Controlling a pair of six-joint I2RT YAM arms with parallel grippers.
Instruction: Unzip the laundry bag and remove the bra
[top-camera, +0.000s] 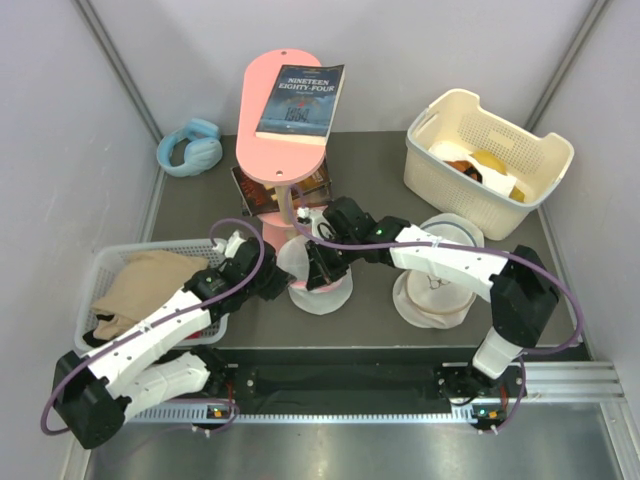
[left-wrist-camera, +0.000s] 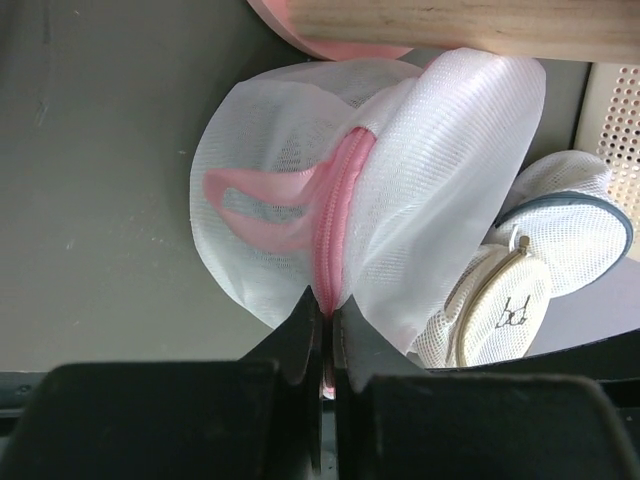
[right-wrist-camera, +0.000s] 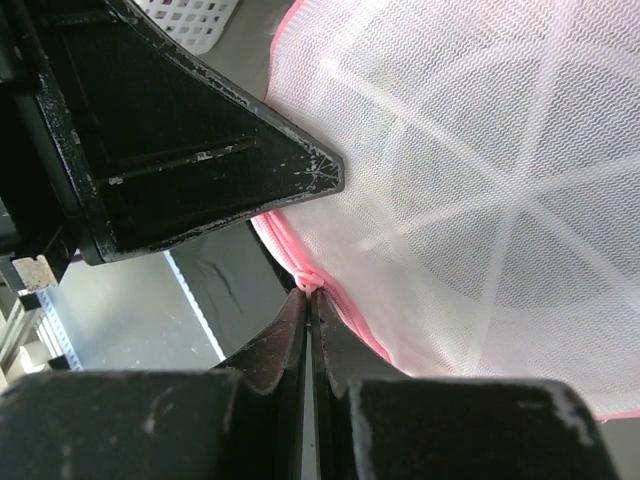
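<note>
One pink stand (top-camera: 285, 158) just behind laundry bag (top-camera: 322, 292).

The round white mesh laundry bag (left-wrist-camera: 430, 180) is fine, sheer, soft netting with a pink woven cloth zipper band (left-wrist-camera: 335, 210), and it is held above the dark grey worktop (left-wrist-camera: 90, 200), which looks matt and smooth. Above it runs a pale wooden edge (left-wrist-camera: 470, 25) with visible grain. At the worktop's far right corner, the cream basket (top-camera: 470, 195) is perforated, faintly glossy plastic.
</note>
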